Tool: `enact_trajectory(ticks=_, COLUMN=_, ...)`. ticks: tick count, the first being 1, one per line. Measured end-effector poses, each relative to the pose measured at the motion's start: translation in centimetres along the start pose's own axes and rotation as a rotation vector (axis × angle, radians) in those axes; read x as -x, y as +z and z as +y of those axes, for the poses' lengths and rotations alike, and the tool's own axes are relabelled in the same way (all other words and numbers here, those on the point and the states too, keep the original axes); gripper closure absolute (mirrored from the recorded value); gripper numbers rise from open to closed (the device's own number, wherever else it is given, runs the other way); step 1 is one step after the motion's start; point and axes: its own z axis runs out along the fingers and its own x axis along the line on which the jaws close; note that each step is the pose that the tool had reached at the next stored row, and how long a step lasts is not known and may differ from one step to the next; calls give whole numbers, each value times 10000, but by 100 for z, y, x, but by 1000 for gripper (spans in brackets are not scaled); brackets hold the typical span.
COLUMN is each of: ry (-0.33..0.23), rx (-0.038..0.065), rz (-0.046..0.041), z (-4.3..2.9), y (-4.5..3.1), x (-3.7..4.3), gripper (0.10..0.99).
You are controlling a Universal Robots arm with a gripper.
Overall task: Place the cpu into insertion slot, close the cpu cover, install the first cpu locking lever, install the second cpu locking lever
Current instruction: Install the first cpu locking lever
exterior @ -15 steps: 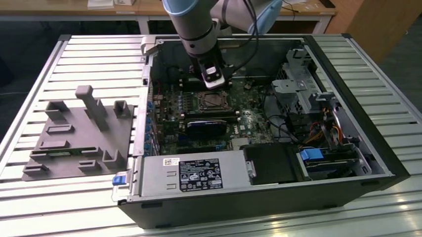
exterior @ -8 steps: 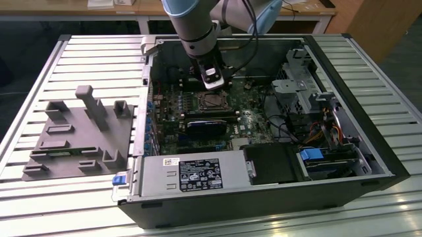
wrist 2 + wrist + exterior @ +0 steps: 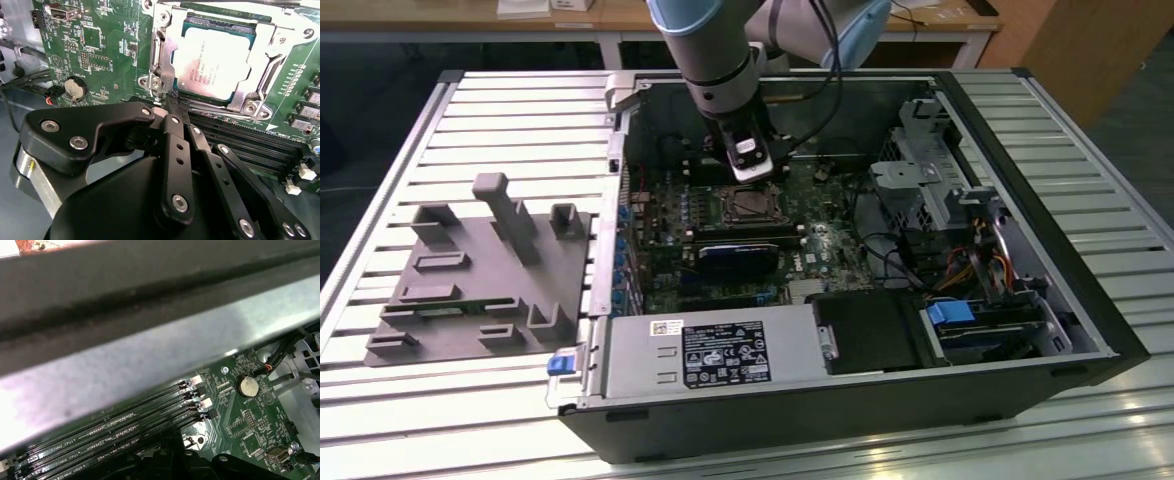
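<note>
Slatted metal tabletop [image 3: 480, 110]; open computer case [image 3: 1094, 330] lies on it, near the edge on the exterior view's right. Nearest in the second wrist view: hand [image 3: 169, 107], fingers drawn together, nothing visibly gripped, tips just beside a thin wire lever end [image 3: 154, 94] at the socket corner. Beyond: cpu [image 3: 215, 62] seated flat in the insertion slot [image 3: 161, 50], cpu cover [image 3: 272, 55] down around it (window framing the chip). Judgement: lever is springy wire, likely slippery; take it at its free end, clear of the fragile chip.
</note>
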Motion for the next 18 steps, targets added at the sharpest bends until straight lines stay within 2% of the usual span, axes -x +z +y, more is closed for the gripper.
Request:
enact_trajectory(ticks=11, ry=-1, rx=-1, rz=0, z=32, y=-118, x=28, gripper=984)
enact_trajectory(ticks=18, ry=4, rx=-1, rz=-1, z=65, y=-117, x=12, gripper=984)
